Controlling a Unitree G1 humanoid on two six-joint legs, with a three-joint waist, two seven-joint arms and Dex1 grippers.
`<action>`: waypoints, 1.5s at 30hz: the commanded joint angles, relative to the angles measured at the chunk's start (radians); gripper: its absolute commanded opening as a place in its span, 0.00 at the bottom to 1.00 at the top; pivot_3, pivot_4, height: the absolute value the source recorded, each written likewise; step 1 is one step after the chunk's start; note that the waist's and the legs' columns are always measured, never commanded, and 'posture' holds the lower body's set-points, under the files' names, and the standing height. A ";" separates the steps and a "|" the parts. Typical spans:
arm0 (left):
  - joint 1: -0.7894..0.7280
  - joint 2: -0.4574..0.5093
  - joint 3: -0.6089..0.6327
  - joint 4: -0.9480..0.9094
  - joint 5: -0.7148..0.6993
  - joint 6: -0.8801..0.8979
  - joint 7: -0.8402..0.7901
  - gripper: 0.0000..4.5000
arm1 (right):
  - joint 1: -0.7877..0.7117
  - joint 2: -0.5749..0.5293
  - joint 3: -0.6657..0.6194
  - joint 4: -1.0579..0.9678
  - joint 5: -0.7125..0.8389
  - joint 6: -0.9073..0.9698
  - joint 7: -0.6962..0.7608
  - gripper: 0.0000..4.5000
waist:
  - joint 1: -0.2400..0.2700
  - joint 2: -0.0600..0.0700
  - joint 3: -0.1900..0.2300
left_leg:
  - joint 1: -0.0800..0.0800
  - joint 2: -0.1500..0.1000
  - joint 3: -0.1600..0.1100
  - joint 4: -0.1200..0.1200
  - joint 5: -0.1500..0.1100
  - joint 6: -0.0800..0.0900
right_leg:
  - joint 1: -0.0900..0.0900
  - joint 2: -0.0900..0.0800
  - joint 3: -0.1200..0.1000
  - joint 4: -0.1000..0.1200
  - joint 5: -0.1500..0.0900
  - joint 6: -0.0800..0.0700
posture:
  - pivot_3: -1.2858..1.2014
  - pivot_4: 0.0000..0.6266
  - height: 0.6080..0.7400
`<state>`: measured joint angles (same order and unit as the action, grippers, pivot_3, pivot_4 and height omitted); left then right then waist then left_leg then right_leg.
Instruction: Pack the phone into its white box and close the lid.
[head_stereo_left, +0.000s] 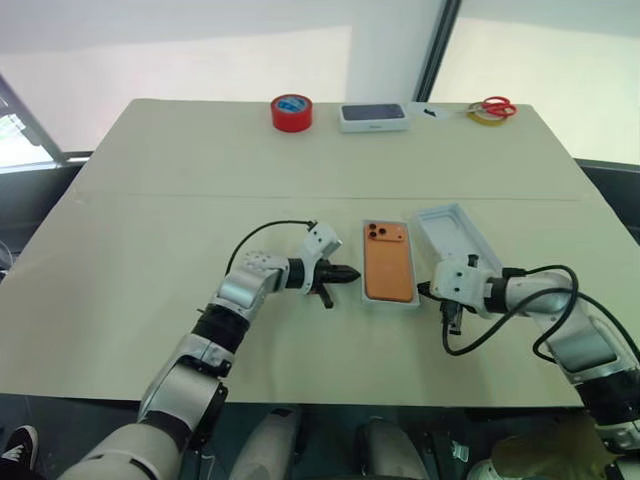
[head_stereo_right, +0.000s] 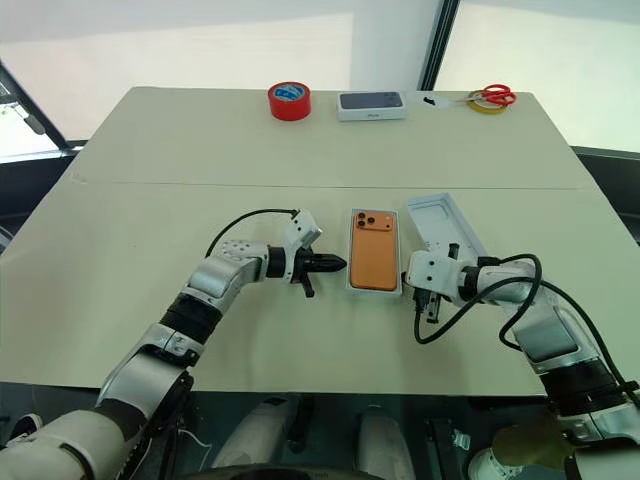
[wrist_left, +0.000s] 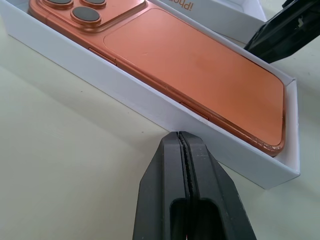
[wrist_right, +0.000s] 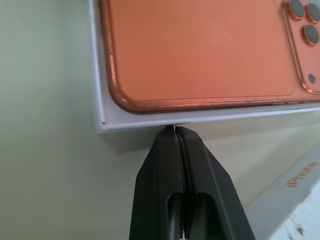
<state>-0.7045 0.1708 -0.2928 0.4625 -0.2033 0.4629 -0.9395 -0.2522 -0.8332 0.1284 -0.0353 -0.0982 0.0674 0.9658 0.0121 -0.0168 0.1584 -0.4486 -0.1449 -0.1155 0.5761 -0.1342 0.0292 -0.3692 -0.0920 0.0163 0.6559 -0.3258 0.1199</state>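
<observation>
The orange phone (head_stereo_left: 388, 260) lies camera side up inside the shallow white box (head_stereo_left: 391, 304) at the middle of the table. The white lid (head_stereo_left: 450, 232) lies open side up just right of the box, angled away. My left gripper (head_stereo_left: 350, 272) is shut, its tips (wrist_left: 180, 134) at the box's left long wall (wrist_left: 125, 95), nothing between them. My right gripper (wrist_right: 174, 129) is shut too, with its tips against the box's right wall (wrist_right: 150, 122) near a corner, below the phone (wrist_right: 200, 50). The lid's printed side (wrist_right: 295, 185) shows beside it.
At the table's far edge stand a red tape roll (head_stereo_left: 291, 112), a dark-topped white box (head_stereo_left: 373, 117), and red-handled scissors (head_stereo_left: 497, 104) by a yellow tape ring (head_stereo_left: 484, 117). Black cables loop from both wrists. The table's near edge runs just below both arms.
</observation>
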 joint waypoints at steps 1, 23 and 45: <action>0.003 -0.021 -0.015 -0.026 0.009 -0.006 -0.012 0.01 | -0.038 0.011 -0.009 0.003 -0.008 -0.043 -0.032 0.00 | 0.000 0.000 0.000 | 0.000 0.000 0.000 0.000 0.000 0.000 | 0.000 0.000 0.000 0.000 0.000 0.000 | 0.52 0.24 0.97; 0.197 0.242 0.214 -0.358 -0.097 -0.095 -0.045 0.98 | -0.128 -0.004 -0.136 -0.102 0.122 0.421 -0.126 0.99 | 0.000 0.002 0.001 | -0.001 0.000 0.000 0.000 0.000 0.000 | -0.002 0.000 0.001 0.001 0.000 0.000 | 0.52 0.24 0.97; 0.393 0.458 0.359 -0.430 -0.201 -0.481 -0.316 0.98 | -0.460 0.028 0.002 -0.112 0.378 1.464 -0.203 0.99 | -0.002 0.008 0.004 | -0.007 0.000 0.002 -0.003 -0.001 0.001 | -0.008 -0.001 0.002 -0.001 -0.002 -0.004 | 0.52 0.24 0.97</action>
<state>-0.3167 0.6188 0.0291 0.0649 -0.3854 0.0068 -1.2622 -0.6858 -0.8015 0.1260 -0.1554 0.2670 1.5167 0.7770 0.0102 -0.0084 0.1622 -0.4570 -0.1448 -0.1134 0.5736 -0.1350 0.0303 -0.3787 -0.0929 0.0186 0.6551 -0.3276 0.1159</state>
